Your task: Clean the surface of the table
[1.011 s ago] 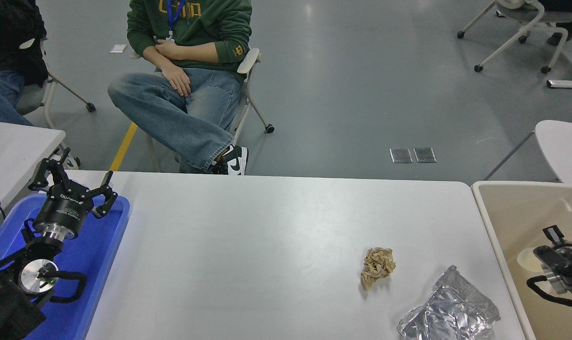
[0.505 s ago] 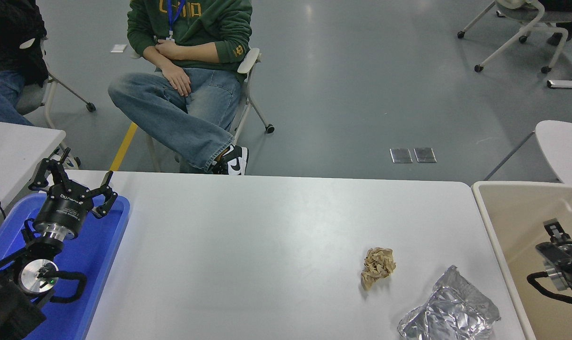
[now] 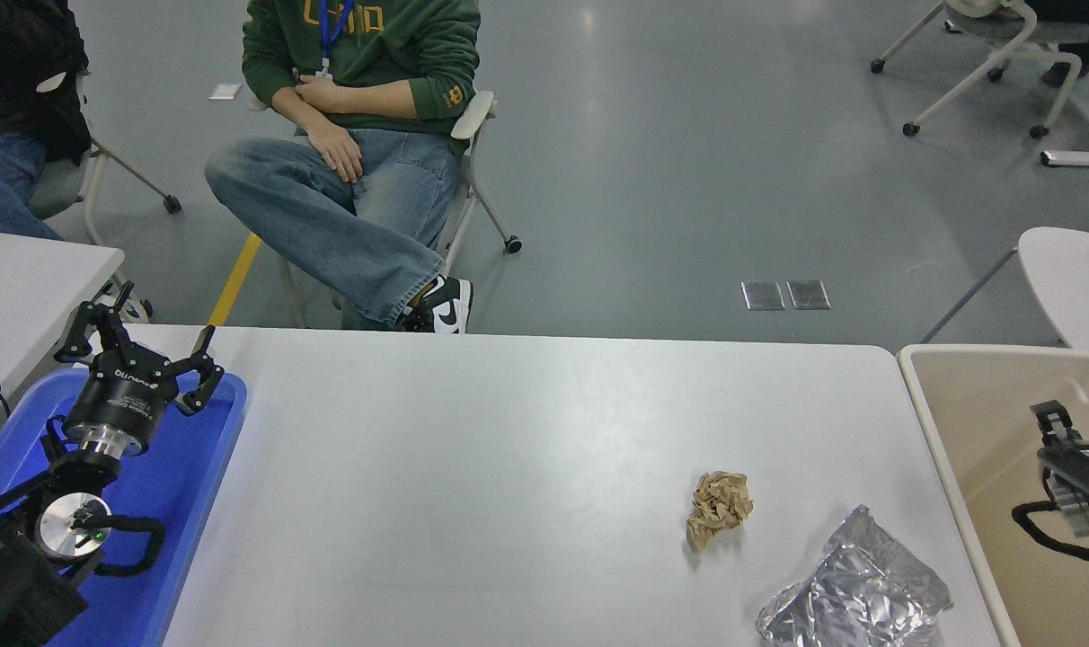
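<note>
The white table surface (image 3: pixel 473 467) fills the middle of the head view. On its right part lies a crumpled brown paper ball (image 3: pixel 720 508), and a crumpled silver foil bag (image 3: pixel 854 593) lies nearer the front right corner. My right gripper (image 3: pixel 1058 429) hangs over the beige bin at the right edge, apart from both pieces of litter; it is half cut off by the frame. My left gripper (image 3: pixel 142 337) stands parked and open over the blue tray at the lower left, with nothing in it.
A beige plastic bin (image 3: pixel 967 395) stands against the table's right end. A blue tray (image 3: pixel 203 467) lies at the left end. A person (image 3: pixel 356 135) sits on a chair just beyond the far edge. Corners of other white tables (image 3: pixel 23 279) show at left and right.
My right gripper has moved farther away and slightly to the right over the bin. The left arm and both pieces of litter have not moved.
</note>
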`<action>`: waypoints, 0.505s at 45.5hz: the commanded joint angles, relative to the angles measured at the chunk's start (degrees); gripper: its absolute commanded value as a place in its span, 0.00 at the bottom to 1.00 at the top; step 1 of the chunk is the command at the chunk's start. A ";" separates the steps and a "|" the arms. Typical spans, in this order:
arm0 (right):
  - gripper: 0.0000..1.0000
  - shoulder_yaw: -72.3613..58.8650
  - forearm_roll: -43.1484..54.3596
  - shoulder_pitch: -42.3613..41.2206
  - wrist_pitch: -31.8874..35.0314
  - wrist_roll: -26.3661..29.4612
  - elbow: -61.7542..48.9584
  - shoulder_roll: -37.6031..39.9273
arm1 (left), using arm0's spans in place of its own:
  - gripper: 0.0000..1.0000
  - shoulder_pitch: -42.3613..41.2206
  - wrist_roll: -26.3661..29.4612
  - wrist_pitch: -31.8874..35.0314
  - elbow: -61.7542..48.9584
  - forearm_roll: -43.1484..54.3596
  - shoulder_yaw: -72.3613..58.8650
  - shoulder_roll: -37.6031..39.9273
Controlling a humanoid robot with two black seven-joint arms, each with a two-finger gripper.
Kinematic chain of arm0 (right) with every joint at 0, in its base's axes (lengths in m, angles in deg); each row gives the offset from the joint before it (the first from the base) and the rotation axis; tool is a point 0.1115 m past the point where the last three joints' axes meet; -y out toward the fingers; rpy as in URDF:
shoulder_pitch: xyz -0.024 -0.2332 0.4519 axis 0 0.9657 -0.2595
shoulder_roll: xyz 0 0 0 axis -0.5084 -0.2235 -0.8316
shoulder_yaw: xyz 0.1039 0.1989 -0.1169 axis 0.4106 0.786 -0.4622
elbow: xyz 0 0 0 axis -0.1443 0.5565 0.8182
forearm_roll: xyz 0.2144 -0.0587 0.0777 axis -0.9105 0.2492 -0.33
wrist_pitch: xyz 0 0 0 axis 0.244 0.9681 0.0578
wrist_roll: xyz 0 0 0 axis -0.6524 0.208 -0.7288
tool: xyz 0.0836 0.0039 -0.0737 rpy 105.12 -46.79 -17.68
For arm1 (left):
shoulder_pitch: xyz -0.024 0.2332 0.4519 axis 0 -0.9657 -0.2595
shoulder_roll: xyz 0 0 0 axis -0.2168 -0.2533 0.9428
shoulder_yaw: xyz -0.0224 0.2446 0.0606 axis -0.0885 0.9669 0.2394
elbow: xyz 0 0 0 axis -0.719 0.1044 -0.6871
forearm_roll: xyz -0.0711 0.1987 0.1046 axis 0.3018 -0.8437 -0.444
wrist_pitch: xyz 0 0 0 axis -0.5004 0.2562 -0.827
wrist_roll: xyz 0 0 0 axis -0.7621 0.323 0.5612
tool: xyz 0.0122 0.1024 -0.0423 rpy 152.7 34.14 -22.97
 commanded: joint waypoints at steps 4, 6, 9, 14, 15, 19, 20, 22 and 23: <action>1.00 11.38 0.06 -0.60 0.42 -2.08 18.22 6.62 | 1.00 0.00 0.00 0.00 0.00 0.00 0.01 0.09; 1.00 12.79 0.06 -0.60 0.42 -3.05 20.16 6.53 | 1.00 0.00 0.00 0.00 0.00 0.00 0.09 0.09; 1.00 15.16 0.06 -0.34 0.42 -4.19 22.71 6.10 | 1.00 0.00 0.00 0.00 0.00 0.00 0.09 0.00; 1.00 18.07 0.06 0.10 0.42 -6.04 25.61 4.43 | 1.00 0.00 0.00 0.00 0.00 0.00 0.01 0.09; 1.00 18.50 0.06 0.10 0.42 -6.30 25.88 3.90 | 1.00 0.00 0.00 0.00 0.00 0.00 0.01 0.00; 1.00 20.96 -0.03 0.45 0.42 -7.36 26.05 1.09 | 1.00 0.00 0.00 0.00 0.00 0.00 0.01 0.09; 1.00 21.58 -0.03 0.63 0.42 -7.54 26.05 0.48 | 1.00 0.00 0.00 0.00 0.00 0.00 0.09 0.00; 1.00 22.99 -0.03 1.15 0.51 -7.89 26.05 -0.93 | 1.00 0.00 0.00 0.00 0.00 0.00 0.01 0.09; 1.00 23.77 -0.03 1.59 0.68 -8.15 26.05 -1.72 | 1.00 0.00 0.00 0.00 0.00 0.00 0.01 0.00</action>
